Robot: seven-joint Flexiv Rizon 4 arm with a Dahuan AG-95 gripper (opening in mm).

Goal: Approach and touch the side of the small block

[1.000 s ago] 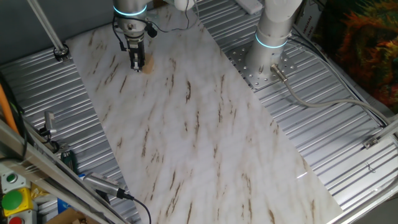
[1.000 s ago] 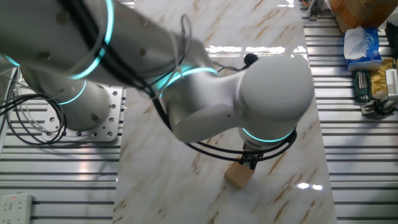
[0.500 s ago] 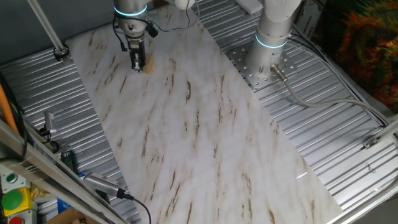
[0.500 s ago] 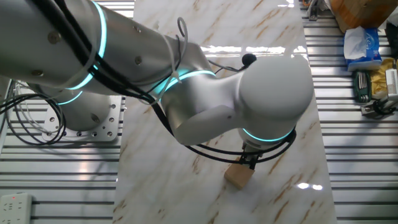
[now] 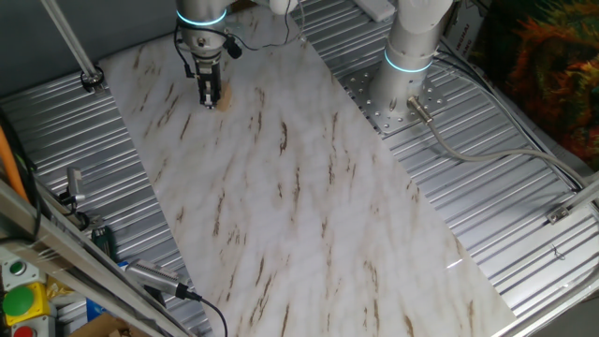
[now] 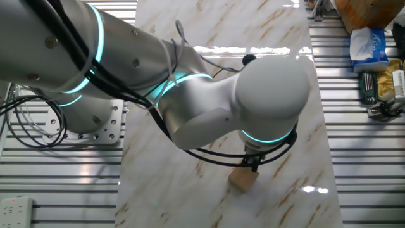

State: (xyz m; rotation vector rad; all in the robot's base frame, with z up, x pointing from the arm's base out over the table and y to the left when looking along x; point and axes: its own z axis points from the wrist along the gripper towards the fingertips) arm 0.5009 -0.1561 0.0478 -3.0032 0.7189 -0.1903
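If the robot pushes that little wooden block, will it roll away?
Probably not: the block has flat sides, so it should slide, not roll. It looks small and wooden, so likely light. The smooth marble table may let it slip easily.

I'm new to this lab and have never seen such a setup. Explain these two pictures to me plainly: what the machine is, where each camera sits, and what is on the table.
The silver machine is a robot arm with glowing rings at its joints. Both pictures show the same moment from two fixed cameras on different sides: one looks along the marble-patterned table from afar, the other sits close behind the arm. At the arm's end is a gripper, lowered right beside a small block of tan wood. In the close view it seems to touch the block's side; its fingers show below the arm. Nothing appears held.
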